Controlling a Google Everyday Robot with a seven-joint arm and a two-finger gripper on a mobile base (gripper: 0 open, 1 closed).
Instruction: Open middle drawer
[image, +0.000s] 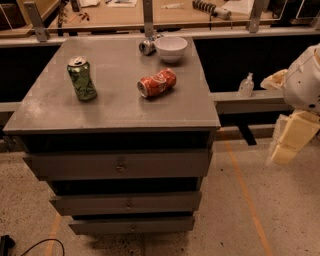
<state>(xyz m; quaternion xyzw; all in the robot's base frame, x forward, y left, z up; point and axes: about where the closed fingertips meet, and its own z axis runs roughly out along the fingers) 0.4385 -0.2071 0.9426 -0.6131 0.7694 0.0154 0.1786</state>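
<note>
A grey metal cabinet (115, 107) has three stacked drawers. The middle drawer (150, 202) has a low, wide front panel with a small round knob at its centre, and it looks shut. The taller top drawer (75, 166) sits above it and the narrowest bottom drawer (160, 225) below. My gripper (291, 137), cream-coloured under the white arm (305, 80), hangs in the air to the right of the cabinet. It is higher than the cabinet top and well apart from all the drawers.
On the cabinet top stand an upright green can (82, 78), a red can lying on its side (157, 82), a white bowl (171, 48) and a silver can (147, 46). A small clear bottle (246, 85) stands on a ledge to the right. A black cable (30, 246) lies on the floor at the left.
</note>
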